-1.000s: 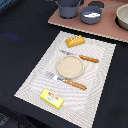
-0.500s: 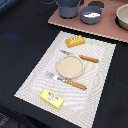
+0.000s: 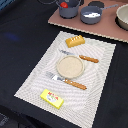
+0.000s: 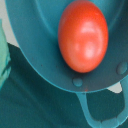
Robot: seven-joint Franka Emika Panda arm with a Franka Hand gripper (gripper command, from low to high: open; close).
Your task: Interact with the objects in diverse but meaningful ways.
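Note:
A grey pot (image 3: 69,8) stands on a pinkish board at the back and holds a red tomato (image 3: 64,5). The wrist view looks straight down into this pot (image 4: 35,60) from close by, and the tomato (image 4: 82,35) fills its middle. No gripper fingers show in either view. A grey saucepan (image 3: 92,14) beside the pot has something white inside. On the striped placemat (image 3: 35,82) lie a beige plate (image 3: 70,66), an orange bread loaf (image 3: 75,41), an orange-handled knife (image 3: 88,58), an orange-handled fork (image 3: 74,83) and a yellow packet (image 3: 52,98).
The pinkish board (image 3: 107,31) lies at the back on the exterior view's right. A third, beige vessel (image 3: 123,16) stands at its right edge. The placemat lies on a black table (image 3: 20,35).

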